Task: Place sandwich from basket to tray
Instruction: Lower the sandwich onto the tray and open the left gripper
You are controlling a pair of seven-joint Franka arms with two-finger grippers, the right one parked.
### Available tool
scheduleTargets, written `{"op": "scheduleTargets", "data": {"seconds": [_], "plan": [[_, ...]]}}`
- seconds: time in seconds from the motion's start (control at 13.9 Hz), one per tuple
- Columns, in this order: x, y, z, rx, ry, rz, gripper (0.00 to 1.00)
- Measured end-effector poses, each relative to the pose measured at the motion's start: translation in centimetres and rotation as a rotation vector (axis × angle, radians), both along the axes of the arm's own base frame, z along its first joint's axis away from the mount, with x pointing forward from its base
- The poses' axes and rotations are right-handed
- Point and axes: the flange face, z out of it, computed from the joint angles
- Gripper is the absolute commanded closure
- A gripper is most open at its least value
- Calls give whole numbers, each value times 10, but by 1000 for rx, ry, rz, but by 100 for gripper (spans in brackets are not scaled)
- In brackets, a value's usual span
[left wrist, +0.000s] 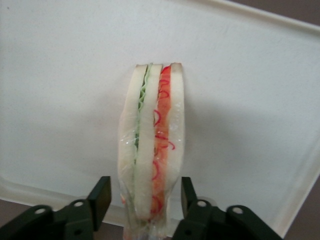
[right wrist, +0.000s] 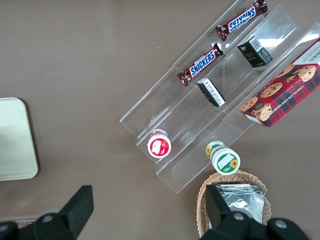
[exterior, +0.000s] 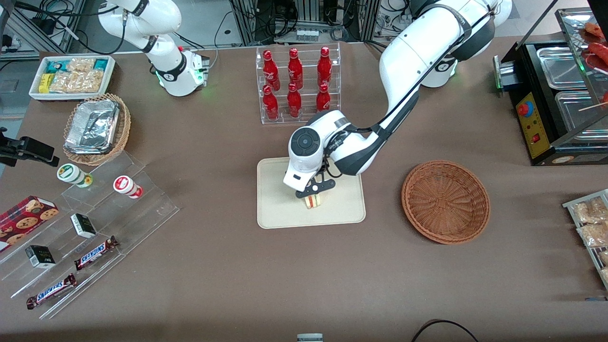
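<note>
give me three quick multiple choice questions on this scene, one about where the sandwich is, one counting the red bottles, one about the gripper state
1. Where is the sandwich?
A. in the basket
B. on the tray
C. on the bare table

2. How many red bottles stand in the clear rack?
A. four
B. six
C. eight

3. What is the gripper doing?
A. open, a finger on each side of the sandwich
C. shut on a Snickers bar
B. hovering over the basket

Key: 1 B, the front view shows the wedge on the cream tray while the basket holds nothing. 2 B, two rows of three. 3 A, the left wrist view shows the fingers standing apart from the sandwich's sides, with gaps visible.
</note>
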Motion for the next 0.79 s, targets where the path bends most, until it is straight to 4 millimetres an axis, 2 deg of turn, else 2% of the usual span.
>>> {"op": "scheduleTargets", "data": {"seconds": [0.14, 0.36, 0.5, 0.65, 0.79], "plan": [[3, -2, 26, -4, -17, -3, 0], [-8, -3, 99, 36, -26, -30, 0], [-13, 4, 142, 54, -44, -92, 0], [-12, 18, 170, 69, -44, -161, 0], [-4, 45, 179, 121, 2, -163, 0]]}}
